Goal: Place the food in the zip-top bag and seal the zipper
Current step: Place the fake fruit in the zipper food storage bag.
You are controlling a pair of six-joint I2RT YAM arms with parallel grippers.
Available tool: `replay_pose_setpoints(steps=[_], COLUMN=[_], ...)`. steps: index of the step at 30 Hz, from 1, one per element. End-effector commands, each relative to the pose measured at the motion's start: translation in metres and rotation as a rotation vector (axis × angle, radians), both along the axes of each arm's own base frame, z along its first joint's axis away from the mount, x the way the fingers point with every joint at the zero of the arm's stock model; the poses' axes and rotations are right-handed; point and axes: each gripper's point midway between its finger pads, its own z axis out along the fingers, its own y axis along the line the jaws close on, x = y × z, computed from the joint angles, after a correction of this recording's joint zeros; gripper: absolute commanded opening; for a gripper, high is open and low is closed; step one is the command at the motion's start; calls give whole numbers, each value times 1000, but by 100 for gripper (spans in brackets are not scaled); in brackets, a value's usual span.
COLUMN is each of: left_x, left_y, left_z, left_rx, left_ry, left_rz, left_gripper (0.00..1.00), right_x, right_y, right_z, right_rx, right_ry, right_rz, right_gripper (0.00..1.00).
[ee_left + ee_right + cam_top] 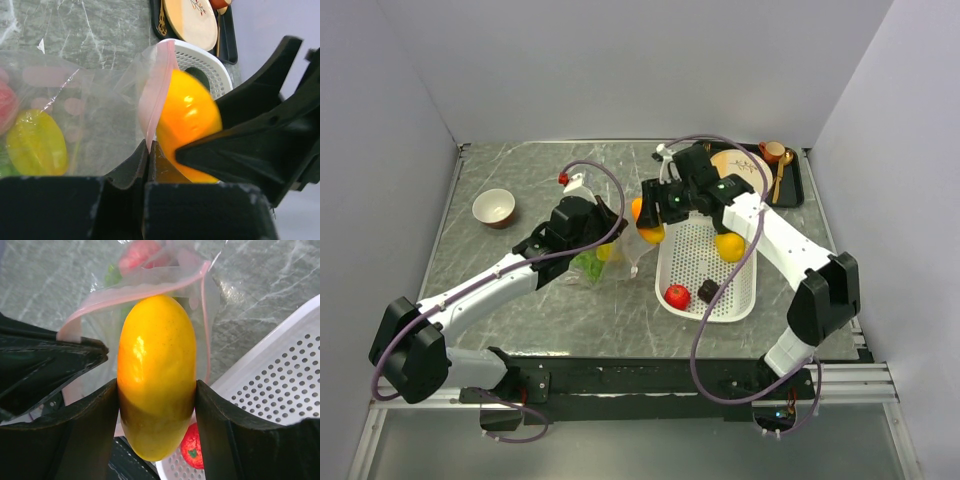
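Observation:
My right gripper (655, 215) (156, 390) is shut on the orange mango (648, 222) (156, 365) and holds it at the open mouth of the clear zip-top bag (620, 255) (112, 315). My left gripper (617, 215) (149, 147) is shut on the bag's pink zipper strip (155, 90) (135, 290), holding the mouth up beside the mango (187, 120). Inside the bag lie a yellow lemon (35, 145), a pink peach (137, 254) and something green. A red tomato (677, 296) (192, 447), a small dark piece (709, 291) and a yellow fruit (728, 246) lie in the white basket (745, 300).
The white perforated basket's rim (270, 355) sits just right of the bag. A dark tray (792, 188) at the back right holds a cream plate (740, 165), a cup (772, 151) and a spoon (778, 182). A small bowl (494, 208) stands at the left.

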Motion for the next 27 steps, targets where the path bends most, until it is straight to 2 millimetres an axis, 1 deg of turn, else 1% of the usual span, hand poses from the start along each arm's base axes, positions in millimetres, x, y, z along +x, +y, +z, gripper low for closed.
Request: replay_pose_setpoints(steps=[1,5,6,10,13,14,19,21,22,23,24,25,26,27], left_x=[4,4,4,2,2,2,0,0,-1,-2,-2,-3,-3,-4], left_y=[-5,-5,-6,-11,-15,-15,-13,-11,-9,-7,-6,-5,-3,-2], left_z=[23,20,20,22,23,22,22,26,26,28,30,29,31,30], left_rx=[-53,-48,-49,-58,-58,-57,-58,-62,-61,-63,-66,-63,-66,-66], left_ry=[-45,-38,-39,-51,-49,-48,-52,-63,-64,-70,-75,-76,-79,-78], left_rz=[4,6,1,-30,-51,-53,-50,-42,-37,-33,-30,-26,-21,-18], left_gripper=[1,1,1,1,1,1,1,1,1,1,1,1,1,1], right_x=[-5,-12,-11,-2,7,11,23,24,26,27,30,30,31,31], right_y=[3,1,1,6,14,17,22,24,24,23,20,19,20,19], right_z=[16,24,25,18,15,14,13,12,6,6,5,3,4,5], right_rx=[-32,-10,-7,-12,6,13,29,28,16,4,-12,-15,-5,0], right_ry=[-50,-80,-84,-58,-41,-30,-19,-3,10,18,12,16,11,10], right_rz=[36,51,49,25,1,-4,-60,-64,-70,-83,-100,-102,-110,-114], right_gripper=[39,41,41,42,43,43,45,49,50,52,56,59,63,74])
